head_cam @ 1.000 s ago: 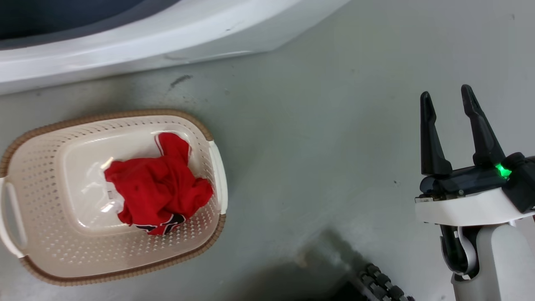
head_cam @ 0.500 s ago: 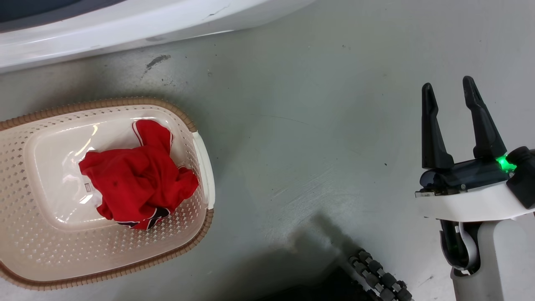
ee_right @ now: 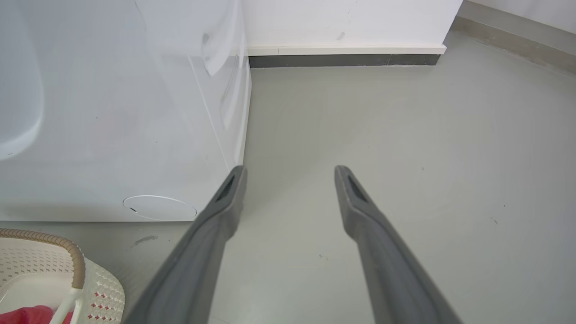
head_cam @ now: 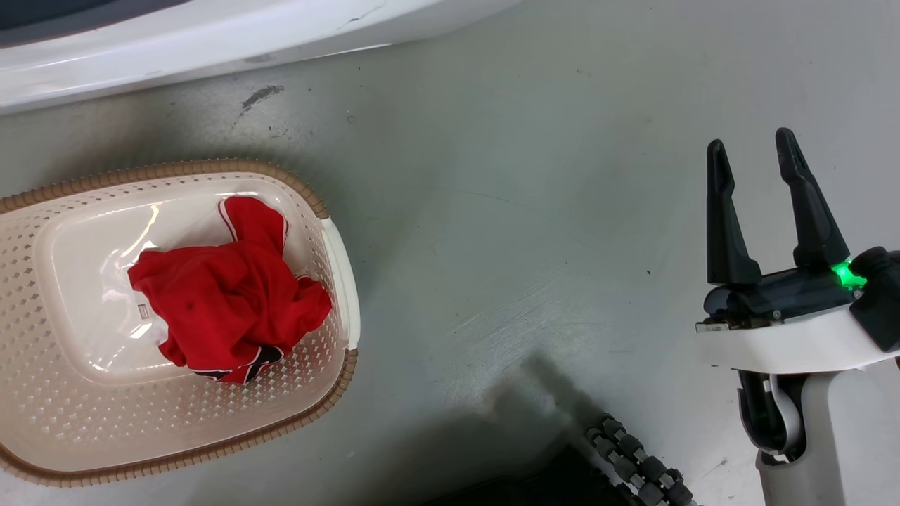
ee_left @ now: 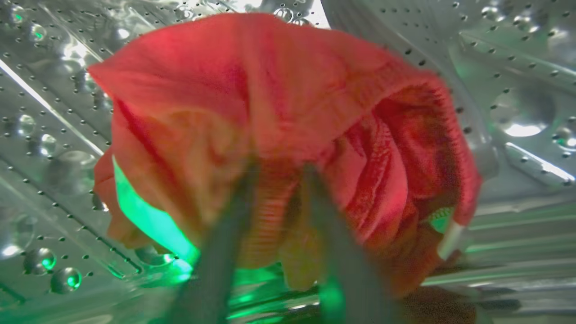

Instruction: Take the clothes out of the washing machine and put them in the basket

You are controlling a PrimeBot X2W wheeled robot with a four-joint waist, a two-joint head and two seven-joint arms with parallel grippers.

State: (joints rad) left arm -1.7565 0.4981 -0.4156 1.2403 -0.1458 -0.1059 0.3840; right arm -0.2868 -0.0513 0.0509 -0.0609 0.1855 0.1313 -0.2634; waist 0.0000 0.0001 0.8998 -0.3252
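In the left wrist view my left gripper point(ee_left: 281, 171) is inside the washing machine's perforated steel drum point(ee_left: 517, 67), half open and closing on a bunched red garment point(ee_left: 288, 103) that hangs in front of the drum wall. Another of the clothes, a crumpled red garment point(head_cam: 228, 302) with white and black trim, lies in the cream basket point(head_cam: 63, 414) on the floor at the head view's left. The washing machine's white body point(head_cam: 211, 35) runs along the top left. My right gripper point(head_cam: 749, 140) hovers open and empty over bare floor at the right, also seen as my right gripper point(ee_right: 290, 170).
A black ribbed part of my base point(head_cam: 636, 460) shows at the bottom edge. The floor is grey with a dark scuff point(head_cam: 260, 95) near the machine. In the right wrist view the machine's side point(ee_right: 135, 112), a wall skirting point(ee_right: 342, 60) and a basket corner point(ee_right: 67, 252) appear.
The whole head picture has shifted left and up, so the camera moved. The basket's garment and my open right gripper hold the same pose.
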